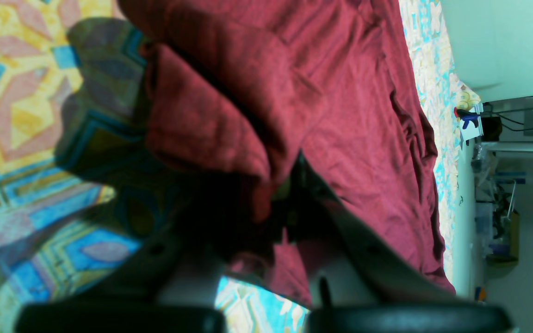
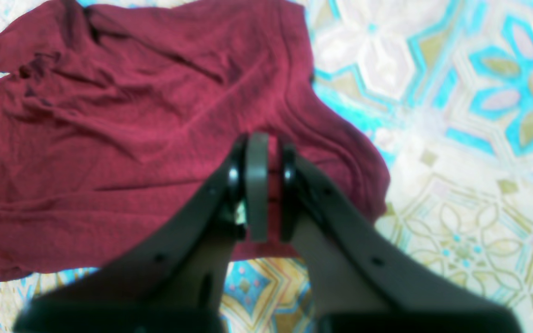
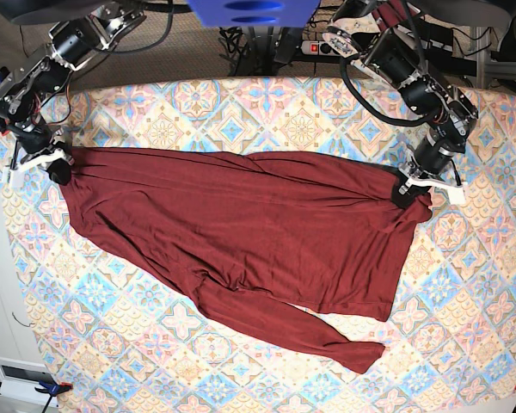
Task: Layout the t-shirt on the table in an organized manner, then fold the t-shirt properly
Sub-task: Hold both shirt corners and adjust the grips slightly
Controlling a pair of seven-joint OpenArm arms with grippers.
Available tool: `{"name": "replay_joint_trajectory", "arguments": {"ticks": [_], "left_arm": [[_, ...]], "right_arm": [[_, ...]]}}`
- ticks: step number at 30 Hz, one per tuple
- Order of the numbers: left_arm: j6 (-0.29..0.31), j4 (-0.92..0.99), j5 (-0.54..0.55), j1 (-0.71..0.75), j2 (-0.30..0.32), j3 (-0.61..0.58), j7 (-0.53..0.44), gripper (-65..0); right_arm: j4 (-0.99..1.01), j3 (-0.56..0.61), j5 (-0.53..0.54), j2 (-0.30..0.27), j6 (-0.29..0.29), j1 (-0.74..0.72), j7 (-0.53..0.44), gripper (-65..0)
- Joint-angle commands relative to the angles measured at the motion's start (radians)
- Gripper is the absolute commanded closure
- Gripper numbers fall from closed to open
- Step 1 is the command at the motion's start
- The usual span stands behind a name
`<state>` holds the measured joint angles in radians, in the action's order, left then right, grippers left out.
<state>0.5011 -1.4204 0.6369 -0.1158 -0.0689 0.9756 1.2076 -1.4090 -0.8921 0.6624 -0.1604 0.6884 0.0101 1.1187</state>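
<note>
Between the two arms, the t-shirt point(image 3: 241, 232) is stretching crosswise over the table point(image 3: 464, 292), its long axis running from one gripper to the other. Right gripper point(image 2: 263, 185), at the base view's left edge, is hovering empty just above the maroon fabric, jaws nearly together; the cloth is fanning away from it toward the far arm. Left gripper point(image 1: 289, 199) is clamping the opposite corner, bunched fabric hanging over its jaws. Each arm is sitting at its own end, neither nearer the middle. One sleeve point(image 3: 327, 340) is trailing toward the near edge, likely needing straightening before folding.
</note>
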Motion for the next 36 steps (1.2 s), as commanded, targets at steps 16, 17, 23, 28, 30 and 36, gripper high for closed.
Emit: {"name": "replay_joint_trajectory", "arguments": {"ticks": [16, 17, 23, 28, 30, 36], "left_arm": [[0.008, -0.015, 0.025, -0.003, 0.008, -0.004, -0.019, 0.0], [0.008, -0.015, 0.025, -0.003, 0.008, -0.004, -0.019, 0.0], [0.008, -0.013, 0.025, -0.002, 0.008, -0.004, -0.019, 0.0], [0.008, -0.013, 0.025, -0.002, 0.008, -0.004, -0.019, 0.0], [0.008, -0.013, 0.025, 0.0, 0.01, -0.004, -0.019, 0.0], [0.008, -0.013, 0.025, 0.0, 0.01, -0.004, -0.018, 0.0]], "right_arm": [[-0.071, -0.045, 0.015, -0.017, -0.009, 0.043, -0.007, -26.8], [-0.089, -0.058, 0.015, -0.017, -0.022, 0.057, -0.006, -28.5], [-0.102, -0.058, 0.01, -0.017, -0.025, 0.074, -0.007, -30.3], [-0.033, -0.057, 0.009, -0.017, -0.026, 0.072, -0.01, -30.3], [-0.01, -0.057, 0.009, -0.017, -0.026, 0.072, -0.012, -30.2], [0.018, -0.055, 0.009, -0.015, -0.025, 0.072, -0.012, -30.0]]}}
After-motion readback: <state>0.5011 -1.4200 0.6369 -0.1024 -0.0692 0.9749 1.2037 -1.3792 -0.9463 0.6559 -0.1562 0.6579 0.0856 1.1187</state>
